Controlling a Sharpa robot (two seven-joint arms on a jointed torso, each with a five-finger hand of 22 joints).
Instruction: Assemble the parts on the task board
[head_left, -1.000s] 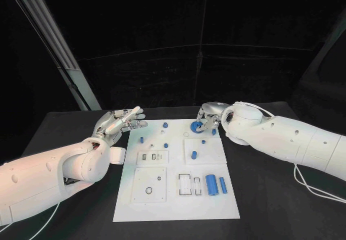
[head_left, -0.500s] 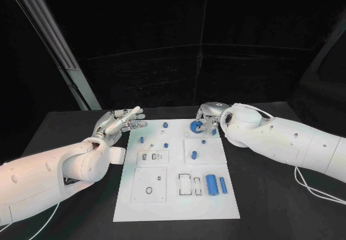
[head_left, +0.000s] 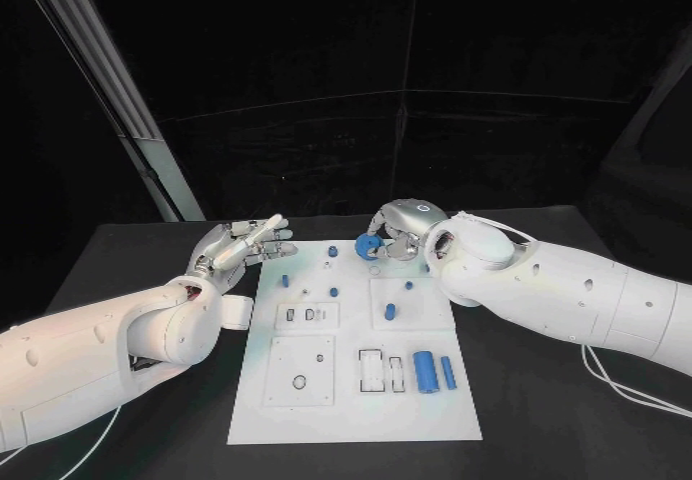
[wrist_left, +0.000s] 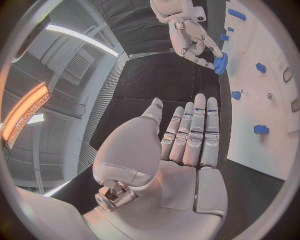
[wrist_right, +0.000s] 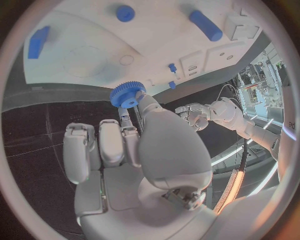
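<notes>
1. Head view: right hand (head_left: 398, 228) pinches 1 blue gear (head_left: 369, 243) over far edge of white board (head_left: 346, 420).
2. Left hand (head_left: 238, 245) holds nothing, fingers straight, beside board's far-left corner.
3. 2 blue cylinders (head_left: 426, 371) near board's front right.

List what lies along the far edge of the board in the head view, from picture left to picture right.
Left hand → small blue peg → blue gear pinched by the right hand.

A white task board (head_left: 353, 400) is set on a black table (head_left: 548, 420). Blue parts (head_left: 424, 370) are laid on it, and a blue toothed gear (wrist_right: 127, 94) is pinched by the silver right hand (wrist_right: 134, 150).
</notes>
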